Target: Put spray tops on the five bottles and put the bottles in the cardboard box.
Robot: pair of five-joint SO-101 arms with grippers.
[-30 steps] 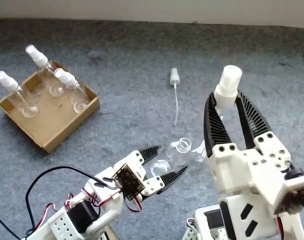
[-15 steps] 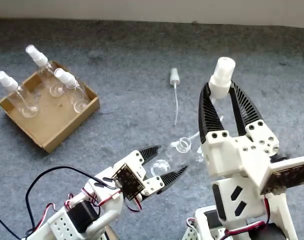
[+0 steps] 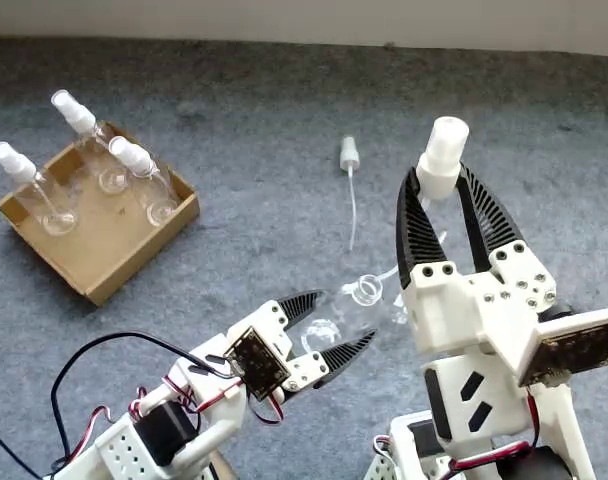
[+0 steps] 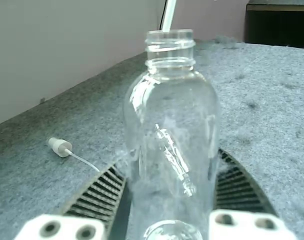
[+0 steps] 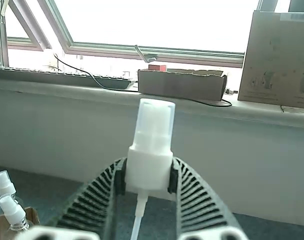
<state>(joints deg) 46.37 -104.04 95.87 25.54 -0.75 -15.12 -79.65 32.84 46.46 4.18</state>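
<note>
Spray top point(image 3: 443, 150) nearer bottle point(image 3: 346, 308) (slightly)

Readable text, numbers, signs: none.

Item 1. Tall carton point(image 5: 281, 60) on the windowsill, right wrist view. It has a pale label strip point(image 5: 296, 16) at its top edge and faint printed marks on its face, all too small to read.

Item 2. Right arm's circuit board point(image 3: 574, 348) and left arm's circuit board point(image 3: 254, 362), high view. Any print on them is too small to tell.
</note>
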